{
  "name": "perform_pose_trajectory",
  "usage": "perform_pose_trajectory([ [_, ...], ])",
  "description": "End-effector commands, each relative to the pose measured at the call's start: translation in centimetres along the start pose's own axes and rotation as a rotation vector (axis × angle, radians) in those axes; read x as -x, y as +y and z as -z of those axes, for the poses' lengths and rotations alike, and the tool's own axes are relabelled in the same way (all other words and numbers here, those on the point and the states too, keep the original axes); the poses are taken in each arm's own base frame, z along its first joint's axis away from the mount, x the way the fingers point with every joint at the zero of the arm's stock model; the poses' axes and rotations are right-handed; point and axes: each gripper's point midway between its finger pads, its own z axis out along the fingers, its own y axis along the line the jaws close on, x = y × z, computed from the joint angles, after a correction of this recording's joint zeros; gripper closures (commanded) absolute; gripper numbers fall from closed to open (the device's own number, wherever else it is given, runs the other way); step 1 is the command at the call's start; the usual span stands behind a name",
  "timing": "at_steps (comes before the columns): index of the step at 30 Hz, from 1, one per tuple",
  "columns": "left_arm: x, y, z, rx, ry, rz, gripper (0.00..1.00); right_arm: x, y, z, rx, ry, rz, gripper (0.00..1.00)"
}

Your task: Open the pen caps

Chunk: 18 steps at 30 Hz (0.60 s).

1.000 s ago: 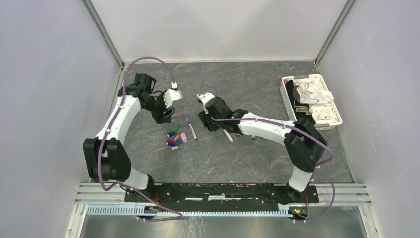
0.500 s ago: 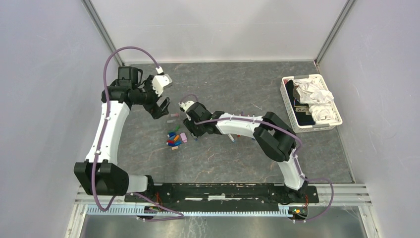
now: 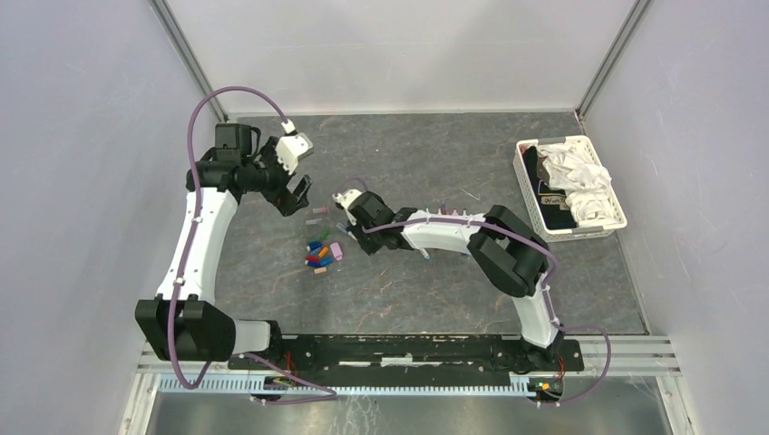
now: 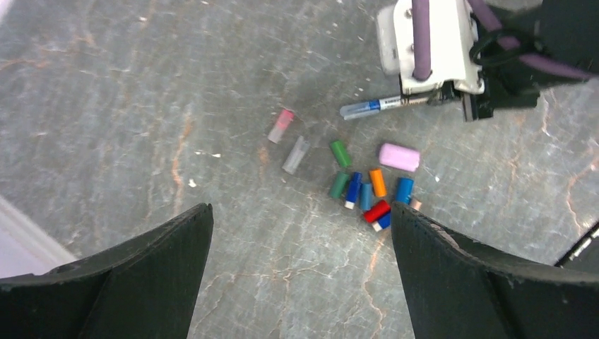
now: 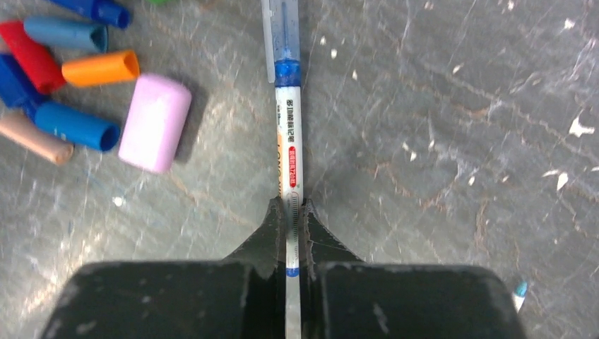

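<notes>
Pen caps (image 4: pixel 366 196) in blue, red, orange, green and pink were pictured lying on their sides, clustered together, two slightly apart.

White arms (image 3: pixel 203 237), black joints (image 3: pixel 189 326), purple cables (image 4: pixel 422 28).

I see a matt grey desk (image 5: pixel 459 141), stone-veined and scuffed. The caps (image 4: pixel 367 194) look like smooth plastic with a soft sheen; the pen (image 5: pixel 288 134) is glossy white plastic. The basket (image 3: pixel 520 165) is white plastic, holding cloth (image 3: pixel 571 174).
</notes>
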Motion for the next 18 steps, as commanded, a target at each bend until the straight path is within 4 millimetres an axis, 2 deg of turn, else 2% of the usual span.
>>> perform_pose_trajectory([
  [1,-1.6,-2.5,-0.4,-0.111,0.005,-0.056,0.00,2.1,0.1,3.5,0.073,-0.062,0.018,1.00],
  [5,-2.6,-5.5,-0.2,-0.236,-0.032,-0.201,0.00,3.6,2.2,7.0,0.266,-0.107,0.025,1.00],
  [8,-3.4,-7.4,0.1,-0.296,-0.067,-0.315,0.00,3.8,3.5,9.3,0.382,-0.112,0.034,1.00],
  [18,-4.9,-11.6,0.7,-0.442,-0.138,-0.540,0.02,3.9,9.1,15.3,0.792,-0.089,0.045,1.00],
])
